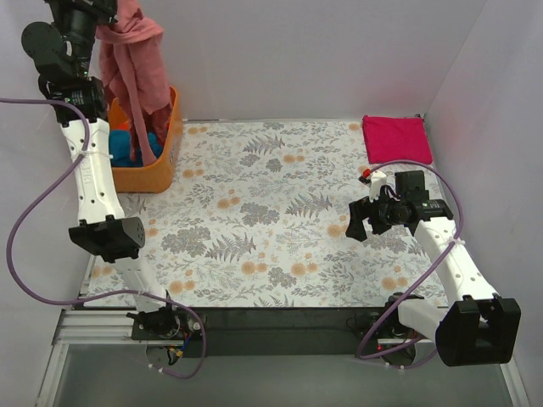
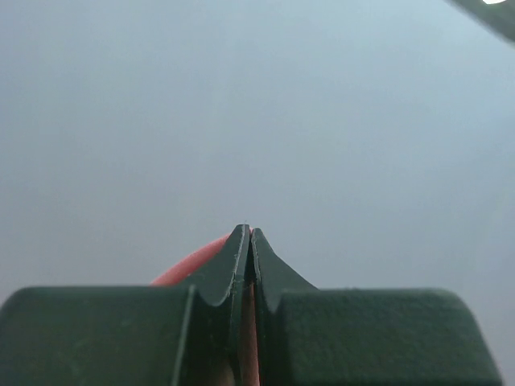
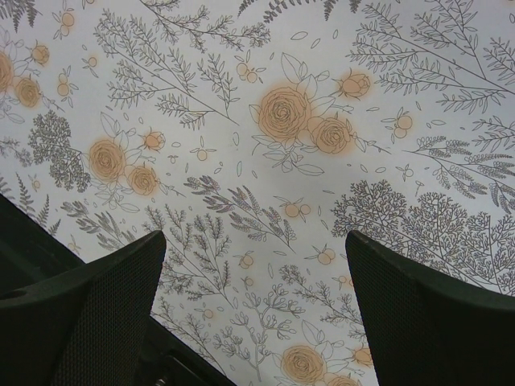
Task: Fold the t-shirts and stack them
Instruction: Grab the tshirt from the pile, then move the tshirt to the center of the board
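Note:
My left gripper (image 1: 106, 19) is raised high at the back left, shut on the dusty brick-red t-shirt (image 1: 136, 68), which hangs down over the tub. In the left wrist view the closed gripper (image 2: 249, 233) pinches a sliver of the red cloth (image 2: 189, 264) against a blank wall. A magenta-pink t-shirt (image 1: 396, 139) lies folded at the back right corner. A teal-blue shirt (image 1: 127, 144) sits in the tub; a bit of the orange shirt shows beside it. My right gripper (image 1: 357, 222) is open and empty above the floral cloth on the right; in the right wrist view its fingers (image 3: 105, 297) stand wide apart.
An orange plastic tub (image 1: 157, 165) stands at the back left under the hanging shirt. The table is covered with a floral cloth (image 1: 271, 212). White walls close in the back and both sides. A dark rail (image 1: 271, 326) runs along the near edge.

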